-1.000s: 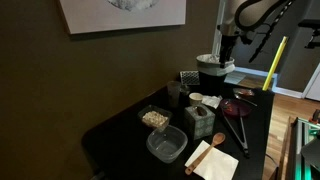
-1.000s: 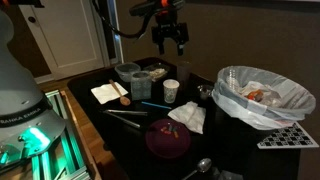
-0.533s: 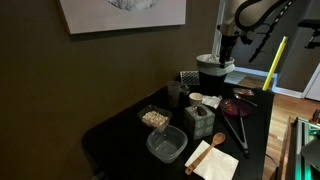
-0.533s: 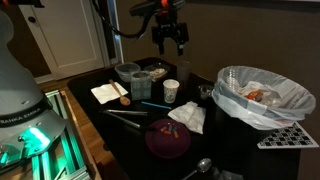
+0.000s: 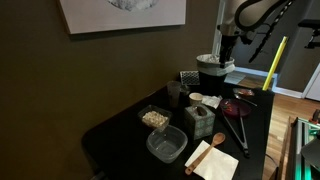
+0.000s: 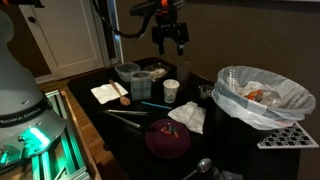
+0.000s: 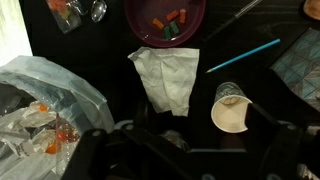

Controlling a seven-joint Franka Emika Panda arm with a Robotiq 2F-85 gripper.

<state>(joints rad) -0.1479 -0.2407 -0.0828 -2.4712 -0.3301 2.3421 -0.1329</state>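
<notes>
Black tabletop (image 7: 100, 40): fingers (image 6: 159, 42) spread wide, gripping nothing.
Poised well above paper cup (image 6: 171, 91), upright on tabletop; white napkin (image 6: 188, 117) just beside cup, blue pencil (image 7: 243, 56) near, purple bowl (image 7: 143, 15) beyond napkin.

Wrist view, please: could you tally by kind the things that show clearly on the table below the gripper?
Purple plate: 1
White napkin: 1
Blue pencil: 1
Paper cup: 1
Bag-lined bin: 1
Total: 5
Some things cut off at the picture's edges are not counted.
</notes>
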